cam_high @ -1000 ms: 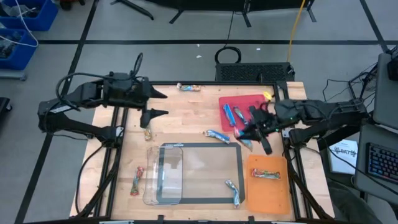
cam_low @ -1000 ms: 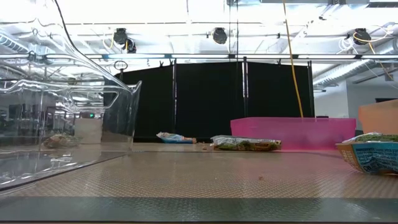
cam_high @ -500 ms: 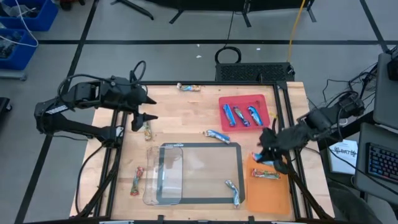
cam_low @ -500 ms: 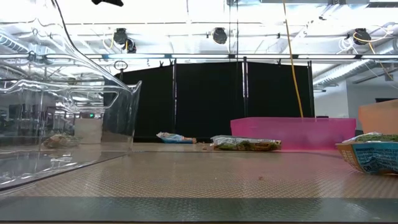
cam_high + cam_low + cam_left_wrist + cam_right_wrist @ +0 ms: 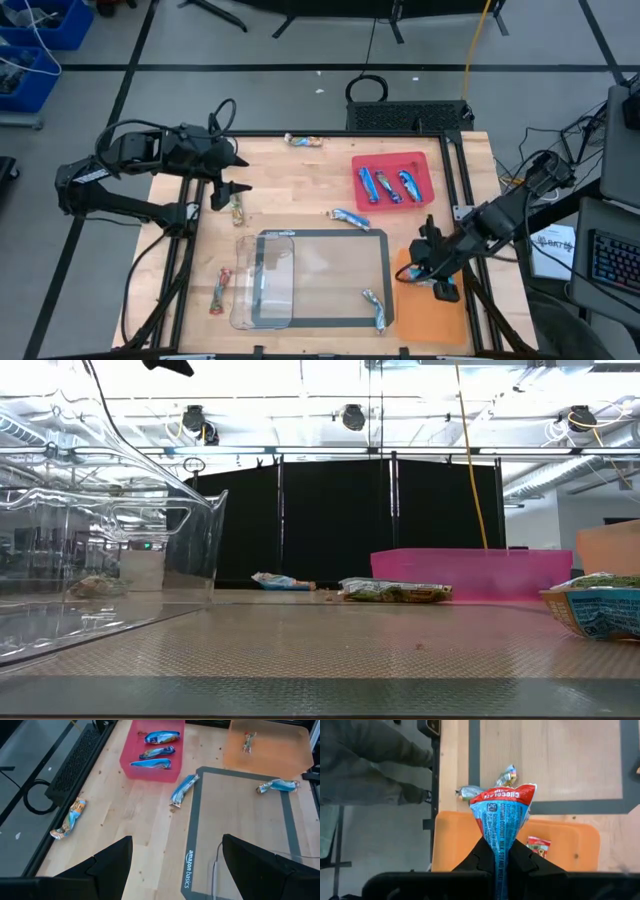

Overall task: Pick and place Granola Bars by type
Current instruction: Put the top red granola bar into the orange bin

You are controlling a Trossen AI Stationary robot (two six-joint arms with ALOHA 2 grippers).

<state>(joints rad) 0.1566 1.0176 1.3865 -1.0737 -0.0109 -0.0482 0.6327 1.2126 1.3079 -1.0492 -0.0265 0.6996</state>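
Right wrist view shows my right tool point(image 5: 495, 854) clamped on a blue-and-red foil granola bar point(image 5: 501, 817), centre frame over the flat orange tray point(image 5: 451, 840). Pinched around its middle, it could still slip or land crooked. My left tool point(image 5: 229, 173), fingers apart, waits upper left.

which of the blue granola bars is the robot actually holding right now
The blue bar pinched in the right gripper above the orange tray; the others lie untouched.

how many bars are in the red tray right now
3 blue bars lie side by side in the red tray: one, one, one. None seem hidden.
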